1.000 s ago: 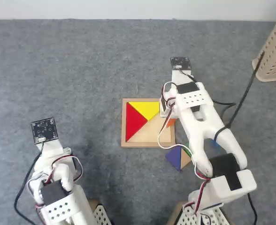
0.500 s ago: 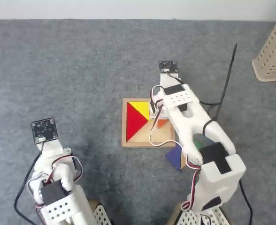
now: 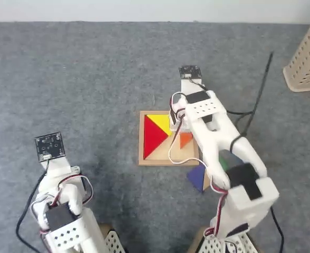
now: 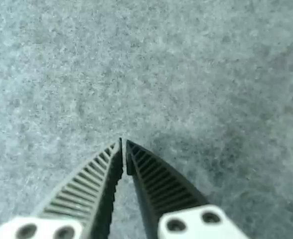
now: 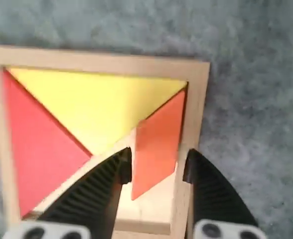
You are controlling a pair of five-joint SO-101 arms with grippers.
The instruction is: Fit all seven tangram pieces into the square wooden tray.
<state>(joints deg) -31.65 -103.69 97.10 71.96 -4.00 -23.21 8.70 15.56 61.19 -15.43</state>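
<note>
While the right hand (image 5: 154,169) hangs low over the square wooden tray (image 5: 199,99), its two ribbed black fingers (image 5: 111,174) stand apart on either side of an orange parallelogram piece (image 5: 159,144), not gripping it. That piece stands a little tilted at the tray's right side, one slanted edge along the large yellow triangle (image 5: 101,99), which lies flat against the tray's far rim. A large red triangle (image 5: 37,144) fills the tray's left side, meeting the yellow one along a diagonal, and bare wood shows in the near part of the tray. Just outside the tray's near right corner, a blue triangular piece (image 3: 197,173) lies on the grey carpeted worktop (image 3: 91,79), partly covered by the right arm. Well apart, the left hand (image 4: 122,144) hovers over bare carpet with its fingers pressed together on nothing. A beige perforated basket (image 3: 308,58) stands at the far right edge.
</note>
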